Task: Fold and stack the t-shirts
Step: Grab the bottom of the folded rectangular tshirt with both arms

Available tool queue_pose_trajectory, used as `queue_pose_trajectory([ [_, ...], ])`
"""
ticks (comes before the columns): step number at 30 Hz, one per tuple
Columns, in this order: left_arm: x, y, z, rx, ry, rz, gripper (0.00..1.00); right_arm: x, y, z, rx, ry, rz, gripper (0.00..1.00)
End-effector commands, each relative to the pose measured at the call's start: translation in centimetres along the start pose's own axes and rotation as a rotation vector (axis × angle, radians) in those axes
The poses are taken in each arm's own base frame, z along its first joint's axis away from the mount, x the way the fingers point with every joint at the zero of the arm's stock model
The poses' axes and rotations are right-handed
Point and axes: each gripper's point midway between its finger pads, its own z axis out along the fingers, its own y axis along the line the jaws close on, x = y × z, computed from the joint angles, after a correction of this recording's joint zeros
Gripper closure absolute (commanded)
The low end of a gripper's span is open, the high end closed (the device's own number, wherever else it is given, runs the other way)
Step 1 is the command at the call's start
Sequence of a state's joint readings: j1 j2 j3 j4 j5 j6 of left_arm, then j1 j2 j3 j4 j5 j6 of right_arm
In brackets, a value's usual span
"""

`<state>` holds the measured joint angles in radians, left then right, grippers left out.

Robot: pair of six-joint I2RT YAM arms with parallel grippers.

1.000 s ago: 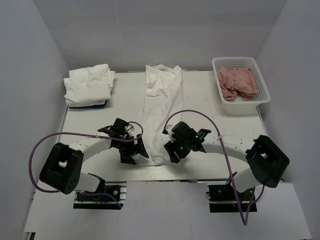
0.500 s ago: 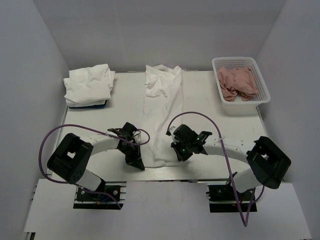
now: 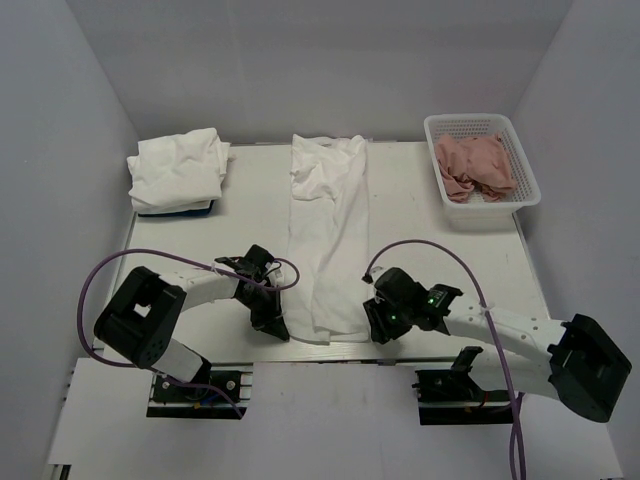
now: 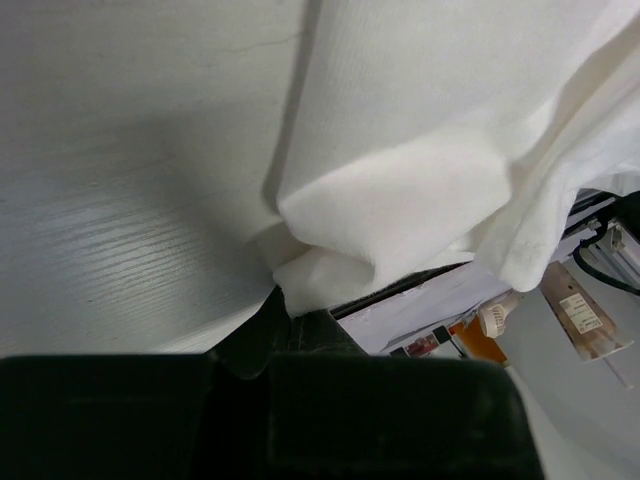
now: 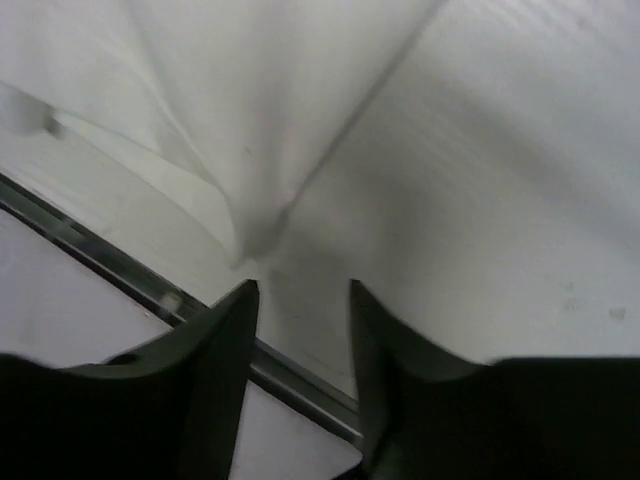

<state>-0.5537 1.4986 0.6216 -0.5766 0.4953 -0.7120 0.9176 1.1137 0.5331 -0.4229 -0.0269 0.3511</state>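
A white t-shirt point(image 3: 328, 235) lies as a long strip down the middle of the table, collar end at the back. My left gripper point(image 3: 272, 323) is shut on its near left hem corner; the left wrist view shows that white corner point(image 4: 310, 275) pinched at my left gripper's point(image 4: 292, 305) tips. My right gripper point(image 3: 379, 324) stands open by the near right hem corner. In the right wrist view that cloth corner point(image 5: 262, 225) lies just ahead of my right gripper point(image 5: 300, 292), with bare table between the fingers. A folded white t-shirt bundle point(image 3: 178, 168) sits at the back left.
A white basket point(image 3: 524, 165) holding pinkish cloths point(image 3: 475, 165) stands at the back right. The folded bundle rests on something blue point(image 3: 190, 210). The table's front edge point(image 5: 120, 265) with its metal rail runs right under both grippers.
My left gripper dropped to the near left hem corner and shut on it. My right gripper shifted right and nearer the front edge, and its jaws now stand apart. The hem lies wider.
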Motion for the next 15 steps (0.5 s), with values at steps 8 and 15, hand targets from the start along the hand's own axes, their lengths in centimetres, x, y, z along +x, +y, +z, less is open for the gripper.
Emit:
queue_pose_trajectory([
  [8, -0.7, 3.1, 0.4, -0.149, -0.064, 0.011, 1.00, -3.2, 0.5, -1.5, 0.020, -0.078, -0.039, 0.20],
  [15, -0.6, 2.6, 0.2, -0.132, -0.068, 0.017, 1.00, -6.9, 4.2, 0.1, -0.113, -0.089, -0.273, 0.25],
])
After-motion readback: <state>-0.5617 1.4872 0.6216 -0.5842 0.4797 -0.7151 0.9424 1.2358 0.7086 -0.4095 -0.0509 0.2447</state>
